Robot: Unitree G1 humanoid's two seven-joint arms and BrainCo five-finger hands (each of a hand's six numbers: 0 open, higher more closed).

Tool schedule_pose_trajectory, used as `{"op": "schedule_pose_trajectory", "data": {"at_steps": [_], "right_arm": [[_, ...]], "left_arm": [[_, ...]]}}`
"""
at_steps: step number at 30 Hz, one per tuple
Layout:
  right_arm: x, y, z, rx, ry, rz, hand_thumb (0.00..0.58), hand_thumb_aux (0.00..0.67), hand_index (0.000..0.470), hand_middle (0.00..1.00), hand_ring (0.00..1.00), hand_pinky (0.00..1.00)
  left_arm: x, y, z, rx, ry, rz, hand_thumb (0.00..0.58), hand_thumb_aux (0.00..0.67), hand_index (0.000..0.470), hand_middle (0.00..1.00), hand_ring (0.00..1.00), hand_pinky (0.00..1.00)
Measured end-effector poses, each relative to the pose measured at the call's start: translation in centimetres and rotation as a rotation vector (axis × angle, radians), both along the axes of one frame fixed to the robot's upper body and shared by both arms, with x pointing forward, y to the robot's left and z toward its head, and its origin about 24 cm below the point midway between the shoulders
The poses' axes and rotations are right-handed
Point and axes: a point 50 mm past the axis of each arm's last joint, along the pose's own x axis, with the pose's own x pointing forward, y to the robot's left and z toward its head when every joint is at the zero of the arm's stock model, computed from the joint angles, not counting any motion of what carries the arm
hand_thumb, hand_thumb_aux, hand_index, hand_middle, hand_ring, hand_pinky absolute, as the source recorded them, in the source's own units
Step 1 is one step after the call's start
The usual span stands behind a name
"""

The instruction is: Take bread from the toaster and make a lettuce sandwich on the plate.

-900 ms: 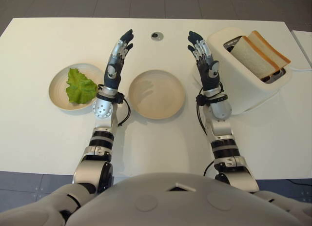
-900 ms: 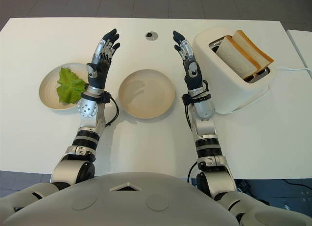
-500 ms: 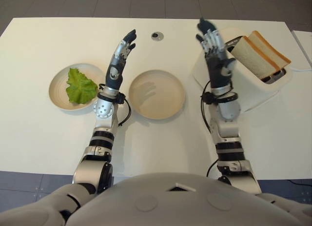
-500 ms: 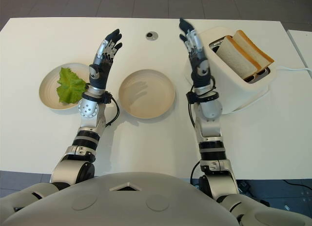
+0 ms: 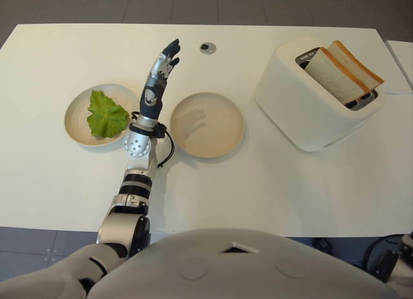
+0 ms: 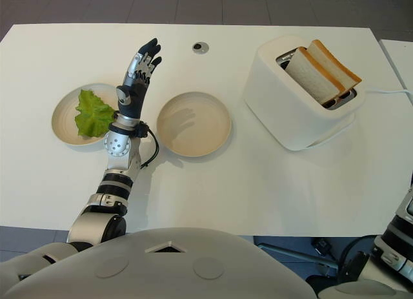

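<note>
Left eye view, barely begun: both bread slices upright in the toaster on the right of the desk, lettuce leaf on its side plate, middle plate bare, left robot hand raised between the plates, fingers stretched out, holding nothing.

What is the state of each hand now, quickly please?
Left hand: open, holding nothing.
Right hand: cannot be told.
</note>
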Motion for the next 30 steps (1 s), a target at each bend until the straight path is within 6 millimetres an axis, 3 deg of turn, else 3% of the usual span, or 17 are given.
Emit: {"op": "schedule_pose_trajectory", "data": {"at_steps": [3,6,10,17,19,21,25,27,28,29,30], "right_arm": [[1.8,-1.5,-3.7,-0.081,0.241,-0.11,0.0,0.0,0.0,0.0,0.0,0.0],[2.5,-1.8,-6.0,-0.106,0.358,-0.125,0.0,0.0,0.0,0.0,0.0,0.0],[3.1,-1.3,-7.4,-0.146,0.432,-0.084,0.0,0.0,0.0,0.0,0.0,0.0],[3.7,-0.8,-7.1,-0.189,0.434,-0.042,0.009,0.005,0.004,0.0,0.0,0.0],[3.8,-0.5,-7.2,-0.195,0.44,-0.027,0.216,0.139,0.098,0.0,0.0,0.0],[4.0,-0.3,-7.4,-0.2,0.449,-0.012,0.297,0.202,0.142,0.0,0.0,0.0],[4.0,-0.7,-7.4,-0.201,0.455,-0.009,0.281,0.189,0.133,0.0,0.0,0.0],[3.9,-1.0,-7.5,-0.183,0.459,-0.007,0.334,0.234,0.164,0.0,0.0,0.0],[3.9,-0.9,-7.5,-0.18,0.455,0.003,0.436,0.336,0.236,0.0,0.0,0.0],[4.0,-0.8,-7.5,-0.183,0.451,0.016,0.487,0.402,0.282,0.0,0.0,0.0],[4.1,-0.4,-7.3,-0.186,0.436,0.039,0.552,0.523,0.367,0.0,0.0,0.0]], "left_arm": [[0.0,0.0,-0.1,-0.001,0.006,0.001,0.0,0.0,0.0,0.0,0.0,0.0],[0.0,0.0,-0.1,0.0,0.007,0.001,0.0,0.0,0.0,0.0,0.0,0.0],[0.0,0.1,-0.2,0.0,0.008,0.003,0.0,0.0,0.0,0.0,0.0,0.0],[0.0,0.1,-0.2,0.0,0.008,0.004,0.0,0.0,0.0,0.0,0.0,0.0],[0.0,0.1,-0.2,0.0,0.008,0.003,0.0,0.0,0.0,0.0,0.0,0.0],[0.0,0.1,-0.2,0.0,0.009,0.004,0.0,0.0,0.0,0.0,0.0,0.0],[0.0,0.0,-0.2,0.0,0.01,0.002,0.0,0.0,0.0,0.0,0.0,0.0],[0.0,0.1,-0.3,0.001,0.011,0.002,0.0,0.0,0.0,0.0,0.0,0.0],[0.0,0.1,-0.3,0.001,0.011,0.002,0.0,0.0,0.0,0.0,0.0,0.0],[0.0,0.1,-0.3,0.001,0.011,0.002,0.0,0.0,0.0,0.0,0.0,0.0],[0.0,0.1,-0.3,0.001,0.011,0.002,0.0,0.0,0.0,0.0,0.0,0.0]]}}
